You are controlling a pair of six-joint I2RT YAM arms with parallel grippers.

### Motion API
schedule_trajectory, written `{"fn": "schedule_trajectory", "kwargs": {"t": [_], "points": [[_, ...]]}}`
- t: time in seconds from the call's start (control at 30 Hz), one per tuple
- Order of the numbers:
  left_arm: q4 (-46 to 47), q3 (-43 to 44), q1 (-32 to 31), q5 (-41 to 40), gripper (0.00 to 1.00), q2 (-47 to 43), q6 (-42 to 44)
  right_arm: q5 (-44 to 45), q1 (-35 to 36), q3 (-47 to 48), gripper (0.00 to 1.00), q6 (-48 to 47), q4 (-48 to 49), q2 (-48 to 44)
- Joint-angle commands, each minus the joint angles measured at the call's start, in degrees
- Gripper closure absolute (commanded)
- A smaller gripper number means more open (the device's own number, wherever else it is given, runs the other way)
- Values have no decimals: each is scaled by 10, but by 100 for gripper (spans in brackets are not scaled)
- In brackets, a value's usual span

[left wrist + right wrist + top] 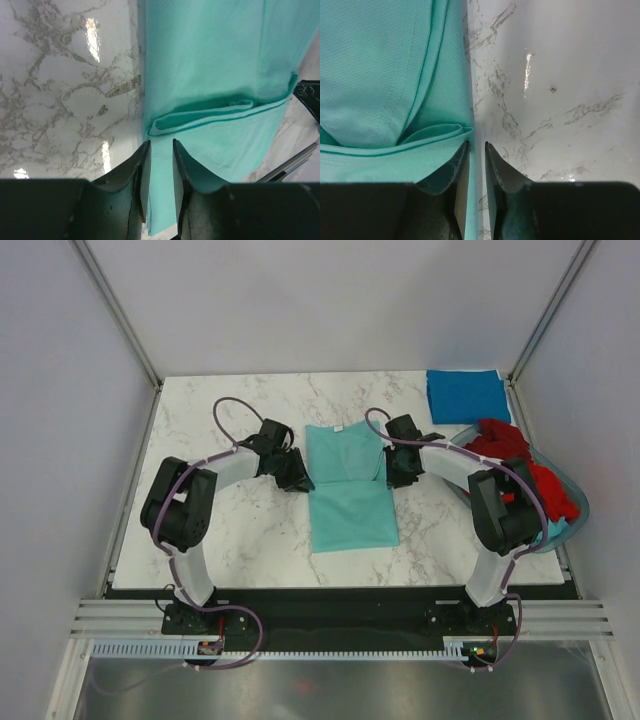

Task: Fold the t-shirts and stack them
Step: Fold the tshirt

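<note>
The teal t-shirt [345, 490] is lying mid-worktop [240, 540], part-folded. The left hand [158, 150] and right hand [476, 149] have each just let go of an end of its folded edge, jaws slightly open and opening. The fold has just been laid down; the next move calls for both hands moving to the shirt's near corners to grip them for another fold.

Marble table [250, 540]: teal shirt [350, 510], blue shirt [467, 395], basket [570, 525].

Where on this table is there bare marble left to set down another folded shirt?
Bare marble lies left of the teal shirt, and along the far edge between it and the folded blue shirt. The right side is crowded by the basket of red shirts.
</note>
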Motion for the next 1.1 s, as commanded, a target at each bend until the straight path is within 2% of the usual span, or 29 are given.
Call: {"fn": "schedule_trajectory", "kwargs": {"t": [0.0,0.03,0.1,0.13,0.23,0.4,0.57,0.77,1.07], "points": [[4,7,9,30,68,-80,24,13,-5,37,73,14,-25,-43],[2,5,10,46,63,-93,27,10,-5,37,70,22,-36,-63],[-17,-8,11,52,59,-132,33,-18,-6,27,67,51,-45,-86],[-23,-17,11,62,57,-142,32,-29,-5,-2,62,60,-44,-111],[-24,-78,4,95,55,-191,21,-73,-5,-82,56,98,-26,-172],[-21,-193,-66,79,53,-266,0,-128,-6,-193,55,135,-8,-265],[36,-273,-102,73,48,-324,-53,-147,-5,-282,55,163,-7,-350],[123,-336,-114,87,46,-315,-111,-163,-5,-356,55,179,23,-379],[153,-370,-121,51,52,-272,-131,-164,-5,-395,55,197,72,-377]]}}
